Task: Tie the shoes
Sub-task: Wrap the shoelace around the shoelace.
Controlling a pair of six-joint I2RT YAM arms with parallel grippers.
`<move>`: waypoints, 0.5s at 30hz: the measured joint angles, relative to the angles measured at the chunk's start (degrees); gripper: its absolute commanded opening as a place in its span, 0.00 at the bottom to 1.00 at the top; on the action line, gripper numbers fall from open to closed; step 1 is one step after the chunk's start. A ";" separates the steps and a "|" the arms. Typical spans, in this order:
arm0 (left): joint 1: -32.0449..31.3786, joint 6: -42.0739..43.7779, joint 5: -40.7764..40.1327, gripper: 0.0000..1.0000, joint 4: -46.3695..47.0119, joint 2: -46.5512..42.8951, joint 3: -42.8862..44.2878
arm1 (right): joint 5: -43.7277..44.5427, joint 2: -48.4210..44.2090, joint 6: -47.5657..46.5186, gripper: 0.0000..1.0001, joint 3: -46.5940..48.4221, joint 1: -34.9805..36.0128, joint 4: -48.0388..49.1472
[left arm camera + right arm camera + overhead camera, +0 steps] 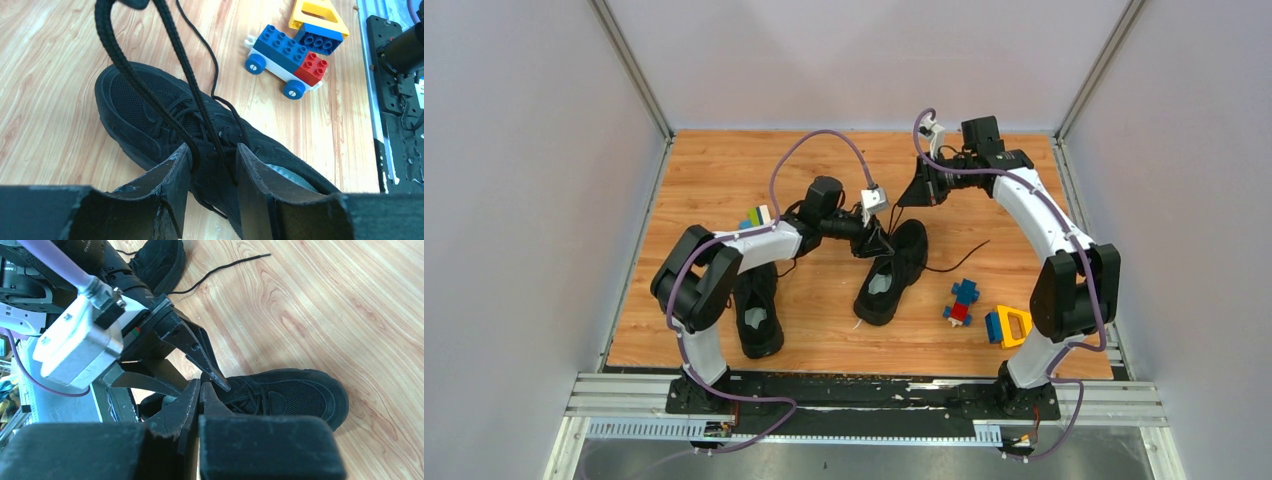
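One black shoe [892,270] lies mid-table with its toe away from the bases; it also shows in the left wrist view [145,115] and the right wrist view [295,395]. My left gripper [876,240] is open over its tongue, and its jaws [212,155] straddle two lace strands [185,65] that rise taut to the top of the frame. My right gripper [921,190] is raised beyond the toe, with its jaws [200,385] pressed shut on the lace loop. The other shoe [759,310] lies partly under my left arm.
A loose lace end [959,258] trails right on the wood. A blue-red block car [962,301] and a yellow-blue block [1009,325] sit right of the shoe. Coloured blocks [756,215] lie behind my left arm. White walls enclose the table.
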 measured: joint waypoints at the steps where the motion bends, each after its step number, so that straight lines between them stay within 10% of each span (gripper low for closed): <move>1: 0.24 0.48 0.76 0.46 0.00 0.00 0.00 | -0.02 0.22 0.00 0.00 0.04 -0.02 -0.09; 15: 5.97 -8.85 9.88 0.41 13.40 0.07 -4.07 | -0.57 1.11 -1.81 0.00 0.59 -0.02 -2.14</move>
